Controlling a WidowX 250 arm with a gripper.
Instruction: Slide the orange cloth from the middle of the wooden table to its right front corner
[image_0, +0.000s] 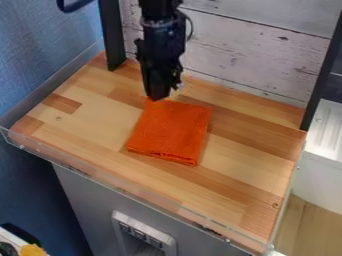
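Clear edging (150, 196) fronts the wooden counter (257, 167); beyond, the black gripper (158, 96) hangs at the folded orange cloth's (172, 132) far edge, its opening impossible to tell.

The folded cloth (171, 131) is plain orange; beneath it the wooden tabletop (250, 170) is patchworked in pale and darker brown, and behind it whitewashed planks (254, 52) show grey streaks.

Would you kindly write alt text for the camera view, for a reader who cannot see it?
A black robot gripper hangs down at the far edge of a folded orange cloth lying on a wooden table, with pale boards behind.
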